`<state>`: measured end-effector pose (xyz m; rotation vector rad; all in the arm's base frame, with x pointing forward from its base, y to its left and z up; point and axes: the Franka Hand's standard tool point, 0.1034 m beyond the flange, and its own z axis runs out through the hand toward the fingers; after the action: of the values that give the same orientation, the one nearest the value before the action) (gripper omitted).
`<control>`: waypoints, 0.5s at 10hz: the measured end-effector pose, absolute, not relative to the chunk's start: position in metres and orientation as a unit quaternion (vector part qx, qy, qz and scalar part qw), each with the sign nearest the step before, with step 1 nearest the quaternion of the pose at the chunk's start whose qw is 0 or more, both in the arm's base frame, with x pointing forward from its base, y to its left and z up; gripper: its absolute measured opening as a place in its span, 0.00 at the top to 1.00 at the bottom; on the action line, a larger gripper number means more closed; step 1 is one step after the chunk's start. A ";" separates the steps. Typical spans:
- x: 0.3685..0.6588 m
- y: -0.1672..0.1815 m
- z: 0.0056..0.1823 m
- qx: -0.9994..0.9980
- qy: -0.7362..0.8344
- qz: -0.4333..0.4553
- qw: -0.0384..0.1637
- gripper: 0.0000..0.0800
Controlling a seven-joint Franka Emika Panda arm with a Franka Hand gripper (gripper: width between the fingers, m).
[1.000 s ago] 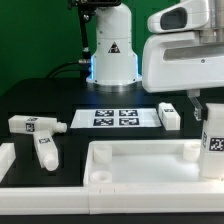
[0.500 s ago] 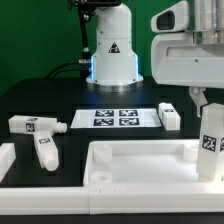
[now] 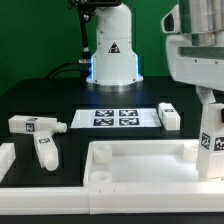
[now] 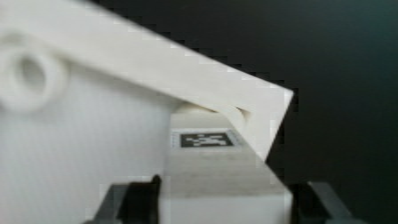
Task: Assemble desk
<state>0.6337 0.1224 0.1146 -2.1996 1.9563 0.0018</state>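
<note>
The white rimmed desk tabletop [image 3: 140, 166] lies at the front. My gripper [image 3: 210, 115] is at the exterior view's right, shut on a white tagged leg [image 3: 212, 145] held upright over the tabletop's right corner. In the wrist view the leg [image 4: 222, 165] sits between my fingers [image 4: 130, 202], its tag facing the camera, above the tabletop corner [image 4: 107, 120] near a round hole [image 4: 25, 75]. Two more legs [image 3: 35, 126] [image 3: 45, 151] lie at the left. A third leg [image 3: 170, 116] lies beside the marker board.
The marker board [image 3: 115, 117] lies flat in the middle, in front of the robot base [image 3: 110, 55]. A white border rail [image 3: 8, 165] runs along the front left edge of the black table.
My gripper has kept the leg at the tabletop's right corner. The other parts have not moved.
</note>
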 end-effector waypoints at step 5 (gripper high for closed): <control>0.635 0.114 0.114 -0.883 0.460 -0.024 0.091 0.23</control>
<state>0.6348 0.1142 0.1144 -2.6228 1.3667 -0.0714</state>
